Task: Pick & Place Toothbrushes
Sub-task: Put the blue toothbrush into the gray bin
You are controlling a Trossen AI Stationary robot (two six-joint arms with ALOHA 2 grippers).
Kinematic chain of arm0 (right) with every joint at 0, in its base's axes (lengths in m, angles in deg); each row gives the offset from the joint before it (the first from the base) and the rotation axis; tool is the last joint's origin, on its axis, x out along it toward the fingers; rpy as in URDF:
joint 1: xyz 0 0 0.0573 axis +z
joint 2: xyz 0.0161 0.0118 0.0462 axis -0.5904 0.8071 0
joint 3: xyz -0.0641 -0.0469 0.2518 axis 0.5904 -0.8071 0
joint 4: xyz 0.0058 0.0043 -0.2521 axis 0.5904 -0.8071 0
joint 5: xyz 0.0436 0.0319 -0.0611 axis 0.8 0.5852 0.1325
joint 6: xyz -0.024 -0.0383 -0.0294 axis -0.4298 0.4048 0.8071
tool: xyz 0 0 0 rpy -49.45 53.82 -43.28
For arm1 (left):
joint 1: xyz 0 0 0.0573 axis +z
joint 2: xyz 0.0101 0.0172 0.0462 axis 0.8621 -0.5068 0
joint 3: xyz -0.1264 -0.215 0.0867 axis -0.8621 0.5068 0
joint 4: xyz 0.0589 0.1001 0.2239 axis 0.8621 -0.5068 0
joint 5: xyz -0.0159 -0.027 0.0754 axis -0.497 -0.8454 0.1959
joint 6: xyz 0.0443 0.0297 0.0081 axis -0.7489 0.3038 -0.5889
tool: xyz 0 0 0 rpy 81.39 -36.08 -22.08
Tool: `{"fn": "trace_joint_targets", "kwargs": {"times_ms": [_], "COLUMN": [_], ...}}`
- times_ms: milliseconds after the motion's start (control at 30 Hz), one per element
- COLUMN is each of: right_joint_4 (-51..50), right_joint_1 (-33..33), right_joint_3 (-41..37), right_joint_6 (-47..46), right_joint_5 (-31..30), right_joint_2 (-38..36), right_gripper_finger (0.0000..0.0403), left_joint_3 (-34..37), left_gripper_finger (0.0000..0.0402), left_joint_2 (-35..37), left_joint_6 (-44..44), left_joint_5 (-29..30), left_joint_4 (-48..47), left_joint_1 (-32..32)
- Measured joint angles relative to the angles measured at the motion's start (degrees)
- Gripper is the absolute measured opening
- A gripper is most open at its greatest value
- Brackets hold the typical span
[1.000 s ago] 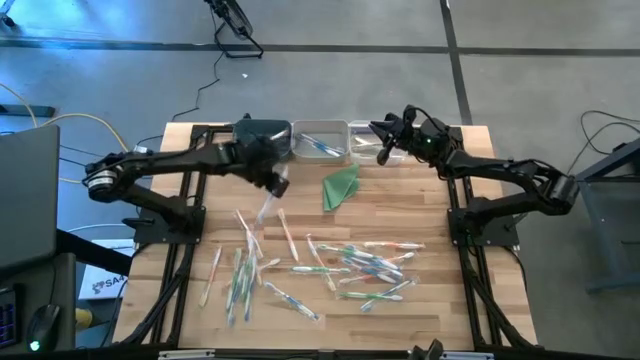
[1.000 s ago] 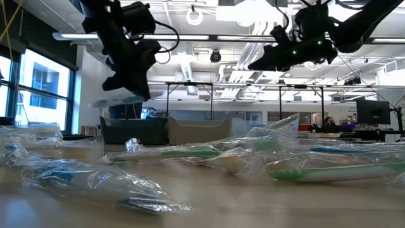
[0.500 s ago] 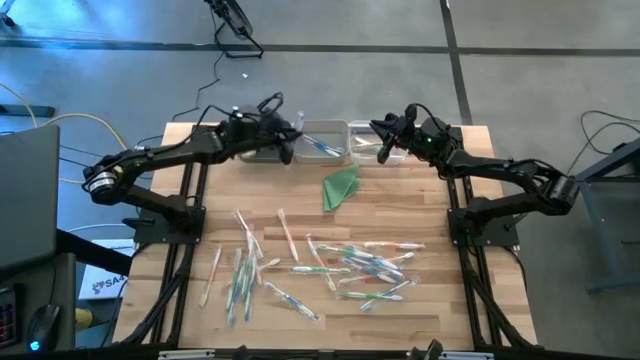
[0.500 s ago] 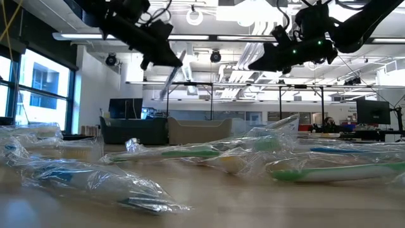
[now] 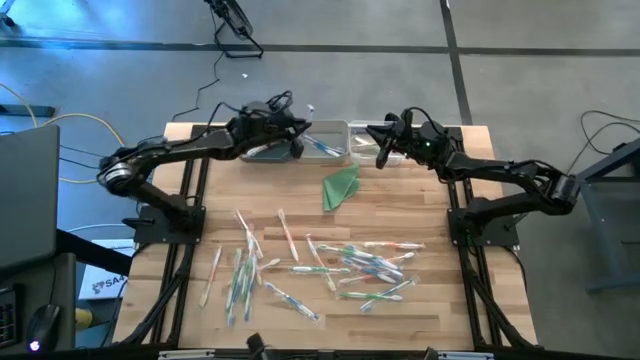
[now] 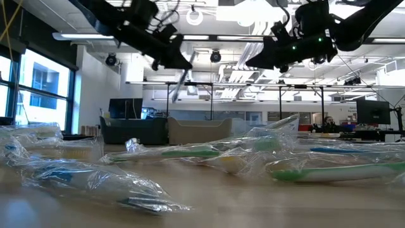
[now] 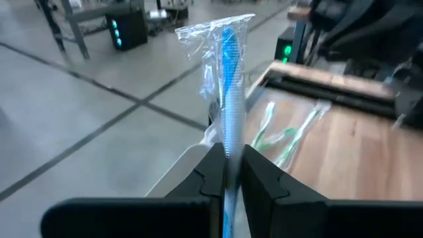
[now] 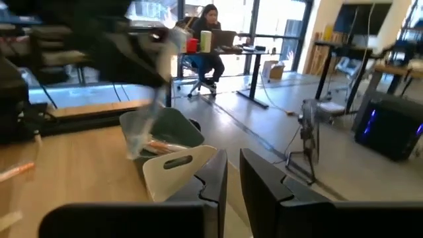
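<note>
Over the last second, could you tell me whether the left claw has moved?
Yes. The left claw, shut on a blue toothbrush in a clear plastic wrapper, has travelled from over the wooden table toward the clear bins at its far edge.

You've got a folded green cloth [image 5: 341, 186] lying on the wooden table [image 5: 430, 215], bins [image 5: 325, 130] along its far edge, and a person seated at a desk [image 8: 209, 26] beyond.

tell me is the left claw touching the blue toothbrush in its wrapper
Touching. The left wrist view shows the left claw with its two dark fingers pinched on the wrapped blue toothbrush, which stands up between them.
</note>
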Motion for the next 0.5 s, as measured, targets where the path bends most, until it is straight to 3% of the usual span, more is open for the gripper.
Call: {"fn": "trace_joint_targets", "kwargs": {"times_ms": [100, 333, 500], "right_joint_4": [-0.85, -10.13, -13.86], "right_joint_1": [1.82, 3.41, 3.28], "right_joint_3": [0.0, -0.02, 0.0], "right_joint_6": [2.59, 4.89, 6.61], "right_joint_5": [-1.58, -11.12, -13.54], "right_joint_2": [-0.62, -4.98, -8.74], "right_gripper_finger": [0.0034, 0.0034, 0.0034], "left_joint_3": [-5.19, -18.31, -23.1], "left_gripper_finger": [0.0022, 0.0022, 0.0022], "left_joint_2": [-5.19, -15.65, -21.24], "left_joint_6": [-1.89, -3.36, -4.76], "left_joint_5": [0.44, 3.23, 4.49], "left_joint_4": [-1.97, -16.51, -18.02], "left_joint_1": [0.0, 1.51, 1.75]}}
